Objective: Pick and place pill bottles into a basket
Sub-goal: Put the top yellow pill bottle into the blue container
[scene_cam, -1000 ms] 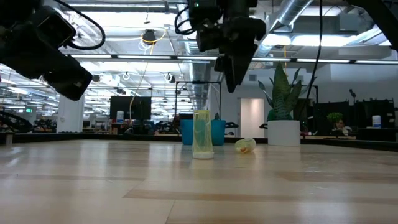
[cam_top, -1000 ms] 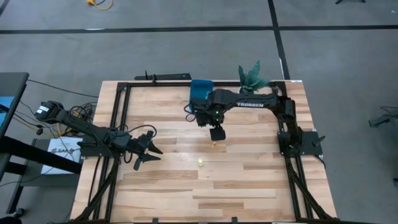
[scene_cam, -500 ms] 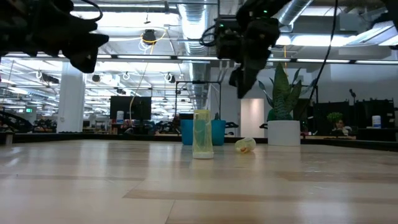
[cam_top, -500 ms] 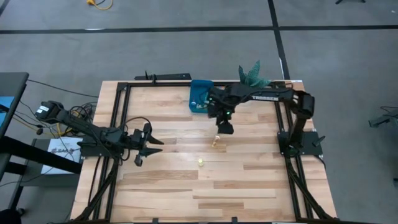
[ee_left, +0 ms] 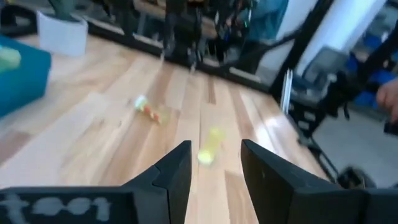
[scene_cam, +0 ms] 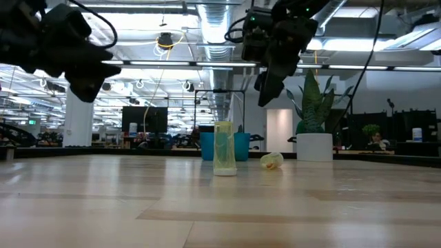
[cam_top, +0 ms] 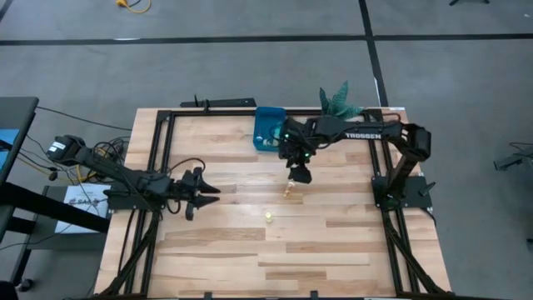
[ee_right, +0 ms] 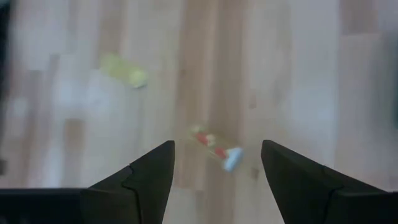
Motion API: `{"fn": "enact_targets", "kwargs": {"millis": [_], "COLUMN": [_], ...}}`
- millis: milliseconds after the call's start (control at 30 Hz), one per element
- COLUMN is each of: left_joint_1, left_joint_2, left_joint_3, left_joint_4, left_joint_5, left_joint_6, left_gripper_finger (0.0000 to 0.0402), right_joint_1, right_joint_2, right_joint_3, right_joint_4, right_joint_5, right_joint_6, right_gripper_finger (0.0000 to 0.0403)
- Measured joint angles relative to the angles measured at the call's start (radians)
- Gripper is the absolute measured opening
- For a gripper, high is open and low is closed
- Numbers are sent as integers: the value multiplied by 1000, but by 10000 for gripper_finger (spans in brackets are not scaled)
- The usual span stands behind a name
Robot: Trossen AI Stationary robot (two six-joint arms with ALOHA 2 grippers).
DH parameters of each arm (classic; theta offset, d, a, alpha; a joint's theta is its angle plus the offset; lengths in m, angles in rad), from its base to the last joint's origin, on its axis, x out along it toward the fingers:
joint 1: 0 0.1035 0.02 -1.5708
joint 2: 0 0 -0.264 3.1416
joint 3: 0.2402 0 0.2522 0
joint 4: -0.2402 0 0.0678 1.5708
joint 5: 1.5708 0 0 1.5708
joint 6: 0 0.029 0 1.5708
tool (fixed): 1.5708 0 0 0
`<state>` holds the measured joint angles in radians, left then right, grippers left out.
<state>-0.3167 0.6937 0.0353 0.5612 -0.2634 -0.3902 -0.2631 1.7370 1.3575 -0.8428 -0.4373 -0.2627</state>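
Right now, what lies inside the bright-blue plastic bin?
Inside the bright-blue plastic bin, small green and pale bottles show near one wall. The right arm covers only a corner.

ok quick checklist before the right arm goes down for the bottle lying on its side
1. Right gripper open: ok, fingers spread, nothing between them.
2. Lying bottle lined up between the fingers: ok, centred in the right wrist view.
3. Upright yellow bottle out of the way: ok, stands apart nearer the table's front.
4. Left gripper out of the way: ok, off to the left side.
5. Blue basket reachable: ok, just behind the right arm.
6. Height above the bottle: still well clear of it.
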Motion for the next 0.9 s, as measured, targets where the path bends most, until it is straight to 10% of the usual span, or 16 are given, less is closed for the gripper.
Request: {"fn": "enact_targets", "kwargs": {"millis": [300, 900], "left_joint_1": [109, 170], "left_joint_2": [0, 0], "left_joint_3": [8, 34], "left_joint_4": [-135, -199], "left_joint_5": [269, 382], "left_joint_6": [94, 206], "left_gripper_finger": [128, 128], "right_joint_1": [54, 121], "right_joint_2": [0, 2], "right_joint_3": [0, 0], "right_joint_4": [84, 57], "right_joint_5": [352, 391], "right_joint_6": [35, 41], "right_gripper_finger": [235, 235]}}
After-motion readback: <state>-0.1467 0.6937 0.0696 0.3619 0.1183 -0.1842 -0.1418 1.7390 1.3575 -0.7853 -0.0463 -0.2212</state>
